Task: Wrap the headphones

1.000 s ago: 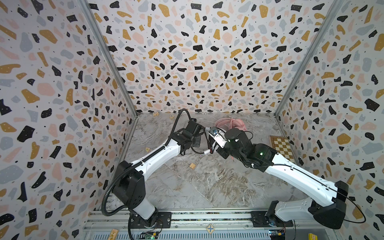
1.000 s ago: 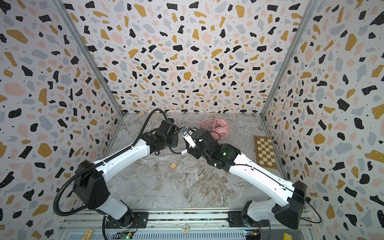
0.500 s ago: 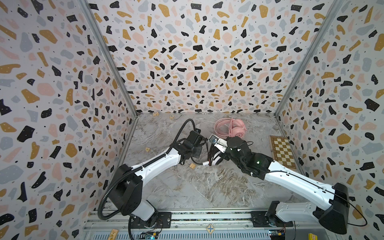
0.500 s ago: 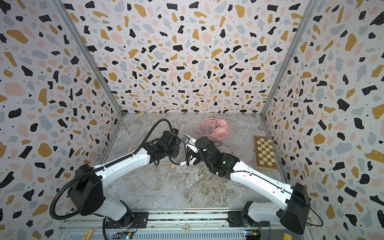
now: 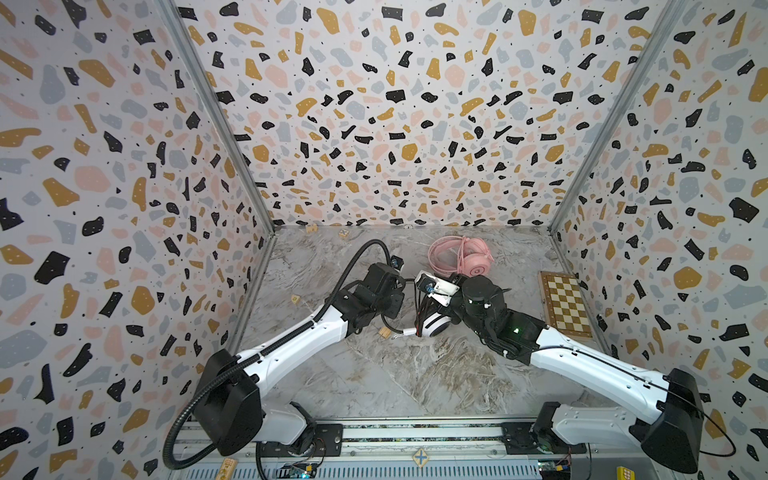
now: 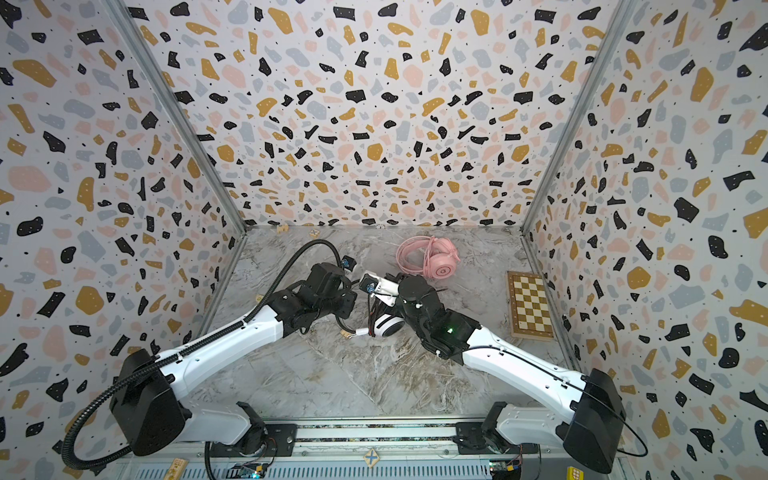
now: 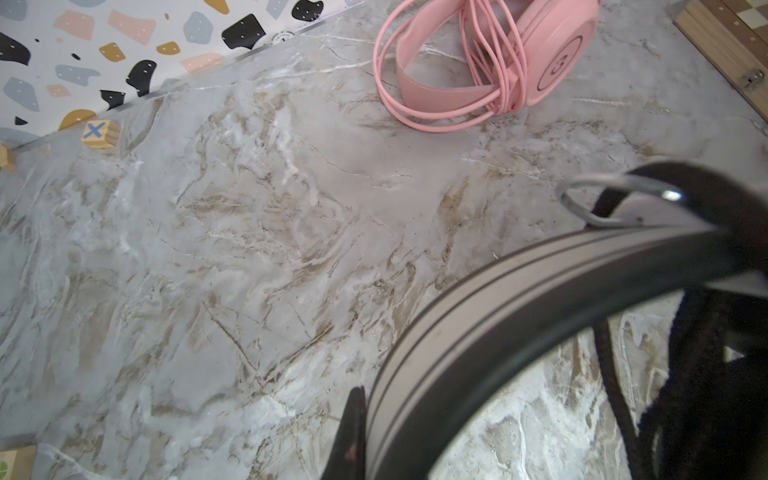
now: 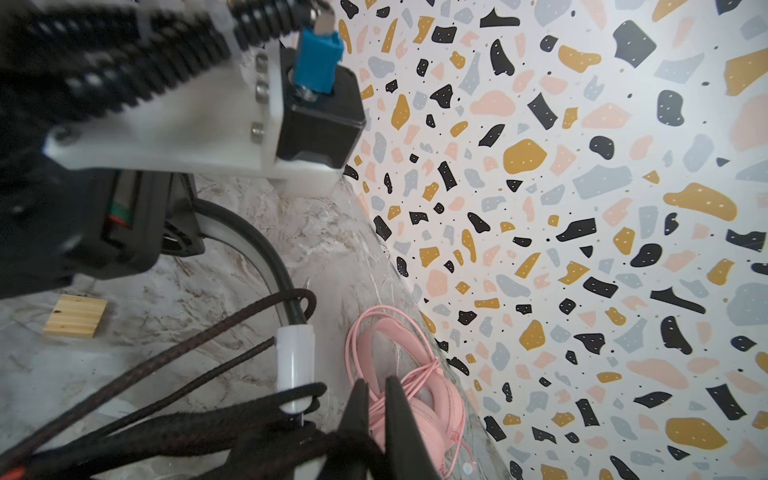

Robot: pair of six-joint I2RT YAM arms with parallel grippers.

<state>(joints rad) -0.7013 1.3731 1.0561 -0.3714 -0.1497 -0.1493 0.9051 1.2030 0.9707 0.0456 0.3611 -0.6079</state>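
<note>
Boxing the scene on three sides, terrazzo-print walls (image 5: 395, 124); marble-look table (image 5: 374, 374) under them. Mid-table the left arm (image 5: 291, 353) and right arm (image 5: 582, 361) meet at the white headset (image 5: 434, 324): both top views show its striped round ear cup held up over the table between the wrists, jaws hidden there. Closed wooden chess case (image 5: 565, 305) flat by the right wall; metal latch (image 7: 751, 78) only in left wrist view, contents hidden. Near the back wall the pink headset (image 6: 442, 268) lies on the table, just behind the right wrist, apart from both grippers; glossy plastic, round cup, pink cable (image 7: 432, 126) wound round it in loose coils. The left wrist view gives the white headset's headband (image 7: 498, 311): flat curved strip, grey-white, black stripes, black edge, thin metal wire hoop (image 7: 602, 224) beside it. On that headband the left gripper (image 5: 401, 289) is pressed together, one black finger (image 7: 353, 432) flush against it. Only the right wrist view gives the right gripper (image 8: 374, 386): jaws a thin slit apart, nothing between the tips, black braided cable (image 8: 187, 353) bunched just beside them, touching a white cylindrical piece (image 8: 295, 361). Small wood blocks: plain one (image 8: 75, 316), blue-X one (image 7: 97, 134)
</note>
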